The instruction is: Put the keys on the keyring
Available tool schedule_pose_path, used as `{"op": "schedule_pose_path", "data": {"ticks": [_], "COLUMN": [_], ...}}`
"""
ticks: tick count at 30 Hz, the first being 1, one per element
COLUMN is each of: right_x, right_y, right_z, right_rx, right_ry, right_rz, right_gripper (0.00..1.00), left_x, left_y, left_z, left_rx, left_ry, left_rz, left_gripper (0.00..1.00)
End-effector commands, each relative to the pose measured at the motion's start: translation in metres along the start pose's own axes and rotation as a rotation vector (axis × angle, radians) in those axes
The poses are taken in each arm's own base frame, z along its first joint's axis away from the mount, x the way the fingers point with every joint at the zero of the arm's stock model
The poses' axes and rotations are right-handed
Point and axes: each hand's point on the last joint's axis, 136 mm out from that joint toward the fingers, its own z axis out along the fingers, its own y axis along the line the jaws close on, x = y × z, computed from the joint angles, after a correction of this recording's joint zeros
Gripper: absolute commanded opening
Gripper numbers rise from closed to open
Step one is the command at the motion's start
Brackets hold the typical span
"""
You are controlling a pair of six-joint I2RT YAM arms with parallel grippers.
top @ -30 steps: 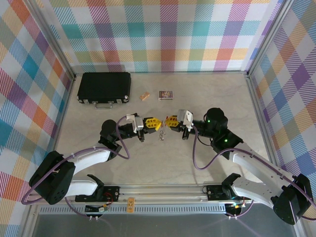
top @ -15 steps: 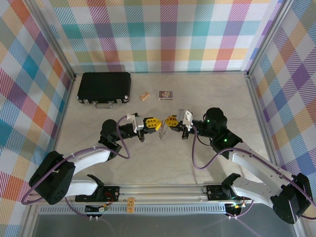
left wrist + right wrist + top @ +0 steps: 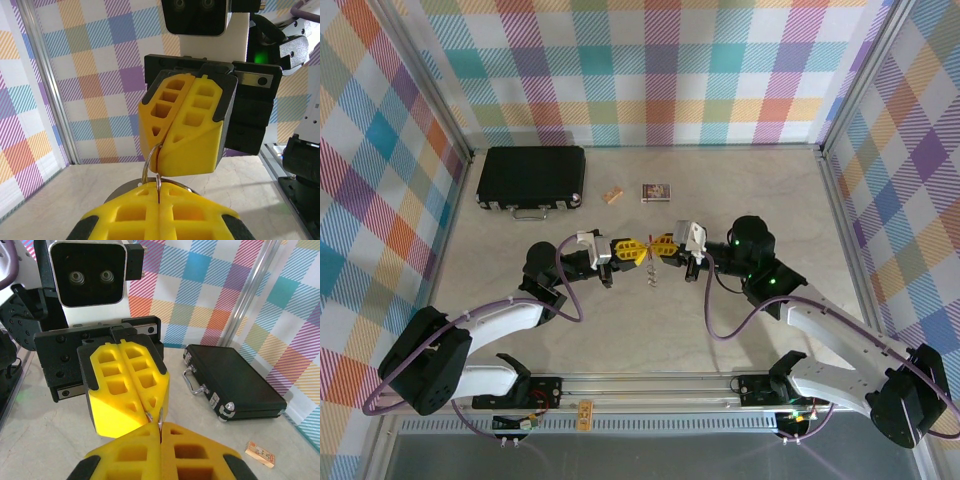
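My two grippers meet tip to tip above the middle of the table, the left gripper (image 3: 634,251) facing the right gripper (image 3: 660,246). Both are shut on thin grey metal wire that I take for the keyring (image 3: 649,262). In the left wrist view my own fingers (image 3: 159,210) pinch it edge-on, and a loop of the keyring (image 3: 147,161) comes out of the right gripper's fingers (image 3: 185,130). The right wrist view mirrors this, with the keyring (image 3: 160,419) between both pairs. A thin piece dangles below the tips. A small red piece shows between the tips.
A black case (image 3: 531,177) lies at the back left, also the black case (image 3: 235,385) in the right wrist view. A small tan block (image 3: 612,195) and a printed card (image 3: 656,191) sit behind the grippers. Checked walls close in three sides.
The right gripper has moved left until its tips touch the left gripper's tips. The metal piece between them still hangs below that junction. The left arm has barely moved.
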Motion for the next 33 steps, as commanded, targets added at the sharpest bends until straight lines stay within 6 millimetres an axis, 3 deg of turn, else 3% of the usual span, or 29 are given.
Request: {"op": "schedule_pose_path", "data": {"ticks": [1,19,33], "right_x": [-0.009,-0.022,-0.016], "right_y": [0.002,0.003,0.003], "right_z": [0.000,-0.012,-0.006], "right_rx": [-0.012,0.019,0.002], "right_ry": [-0.013,-0.046,-0.032], "right_rz": [-0.022,-0.054,-0.039], "right_gripper": [0.00,0.00,0.00], "left_x": [-0.027,-0.023,-0.027], "left_y": [-0.003,0.001,-0.002], "left_z": [0.002,0.002,0.002], "left_rx": [0.018,-0.010,0.015], "left_ry": [-0.064,-0.051,-0.058], "left_rz": [0.053,0.056,0.051], "left_gripper": [0.00,0.00,0.00]}}
